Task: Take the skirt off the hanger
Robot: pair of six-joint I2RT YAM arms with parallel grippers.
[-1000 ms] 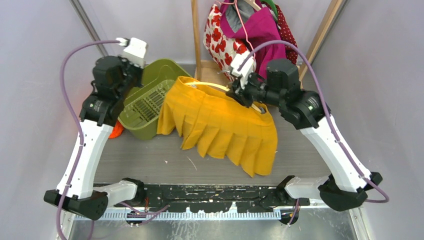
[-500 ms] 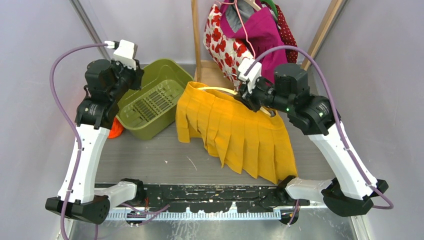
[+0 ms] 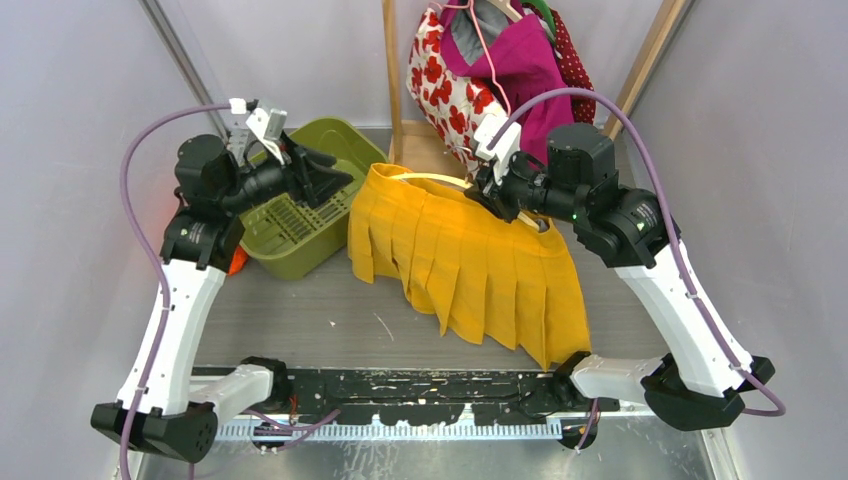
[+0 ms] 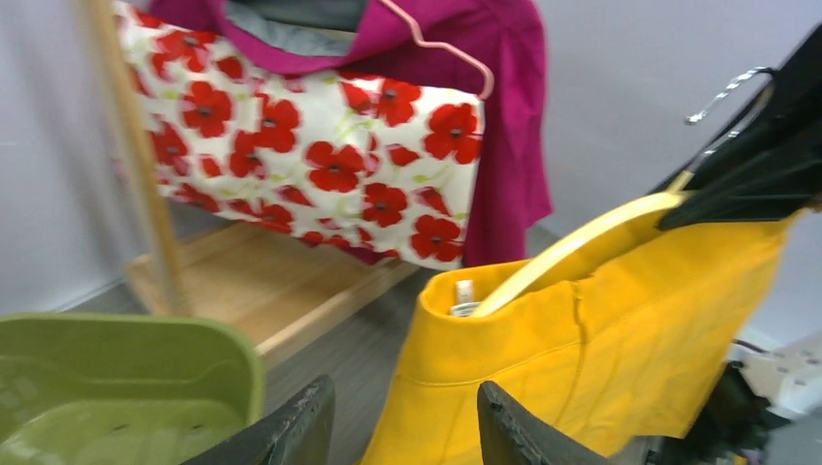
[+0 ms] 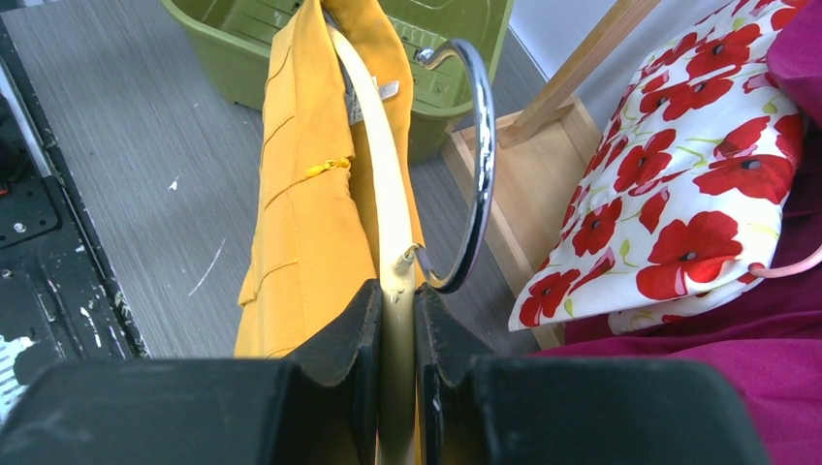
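The yellow pleated skirt (image 3: 470, 260) hangs on a cream wooden hanger (image 3: 430, 178) with a metal hook (image 5: 480, 145), its hem hanging clear of the table. My right gripper (image 3: 490, 195) is shut on the hanger's bar just below the hook; in the right wrist view both pads press the bar (image 5: 395, 291). My left gripper (image 3: 335, 185) is open over the basket's right rim, a short gap from the skirt's left waist end. In the left wrist view the skirt (image 4: 582, 358) and hanger tip (image 4: 572, 252) lie just beyond the open gripper (image 4: 404, 387), which holds nothing.
An olive green basket (image 3: 300, 200) stands left of the skirt, under my left gripper. Behind it is a wooden rack with a poppy-print garment (image 3: 440, 80) and a magenta one (image 3: 525, 60). Its wooden base (image 4: 252, 281) lies on the table. Something orange (image 3: 233, 262) lies beside the basket.
My right arm carried the hanger and skirt slightly to the right. My left gripper swung round toward the skirt's waist and opened.
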